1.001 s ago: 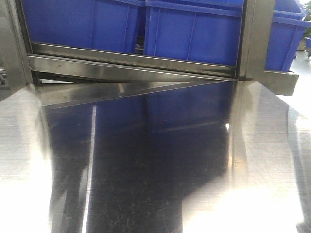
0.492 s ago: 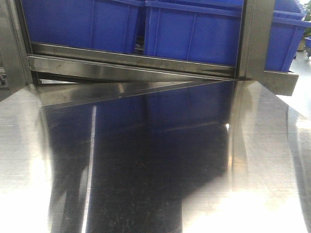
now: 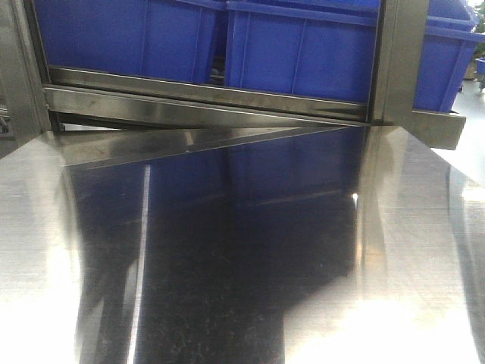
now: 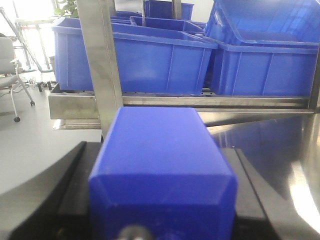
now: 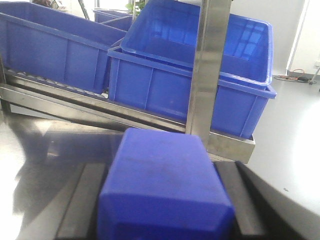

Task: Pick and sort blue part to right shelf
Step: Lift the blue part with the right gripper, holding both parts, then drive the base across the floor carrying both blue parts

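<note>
The left tool (image 4: 161, 200) is closed on a blue rectangular plastic block (image 4: 160, 150), which sits clamped between its dark fingers. The right tool (image 5: 165, 212) likewise grips a second blue block (image 5: 165, 175). Both are over the polished steel worktop (image 3: 227, 273), short of the stainless steel right shelf (image 5: 227, 142) and its deep blue plastic bins (image 5: 200, 55). Recommendation: raise the second blue block above the front rail (image 5: 75, 102), pass beside the upright post (image 5: 210, 65), and release only once it is over a bin.
</note>
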{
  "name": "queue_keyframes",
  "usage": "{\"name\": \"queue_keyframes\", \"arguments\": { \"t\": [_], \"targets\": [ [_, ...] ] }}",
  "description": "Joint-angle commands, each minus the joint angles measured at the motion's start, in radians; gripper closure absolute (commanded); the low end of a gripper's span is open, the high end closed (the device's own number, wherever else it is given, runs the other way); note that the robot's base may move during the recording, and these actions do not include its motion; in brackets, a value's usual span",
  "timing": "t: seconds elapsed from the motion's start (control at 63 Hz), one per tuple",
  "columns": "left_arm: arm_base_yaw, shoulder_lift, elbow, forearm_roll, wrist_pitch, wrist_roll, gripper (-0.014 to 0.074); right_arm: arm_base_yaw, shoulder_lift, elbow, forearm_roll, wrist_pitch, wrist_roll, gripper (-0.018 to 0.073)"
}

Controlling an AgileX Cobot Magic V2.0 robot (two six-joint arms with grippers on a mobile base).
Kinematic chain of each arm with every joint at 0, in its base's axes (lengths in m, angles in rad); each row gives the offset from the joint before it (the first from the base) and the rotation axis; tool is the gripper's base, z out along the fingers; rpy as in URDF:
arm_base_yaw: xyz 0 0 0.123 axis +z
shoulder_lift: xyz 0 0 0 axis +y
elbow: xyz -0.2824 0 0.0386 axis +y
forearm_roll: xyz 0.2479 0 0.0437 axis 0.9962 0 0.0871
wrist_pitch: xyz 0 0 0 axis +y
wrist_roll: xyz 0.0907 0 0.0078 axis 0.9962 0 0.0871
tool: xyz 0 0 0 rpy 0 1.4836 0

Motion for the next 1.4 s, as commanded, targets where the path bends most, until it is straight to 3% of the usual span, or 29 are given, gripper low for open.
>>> {"name": "queue_keyframes", "arguments": {
  "t": [0.0, 1.382],
  "targets": [
    [-0.007, -0.011, -0.024, 0.001, -0.086, -0.011, 0.0283, -0.002, -0.011, -0.031, -0.025, -0.103, -0.009, 0.0344],
    [-0.007, -0.011, -0.022, 0.001, -0.086, -0.011, 0.0283, -0.002, -0.011, -0.031, -0.025, -0.104, -0.009, 0.0344]
  ]
}}
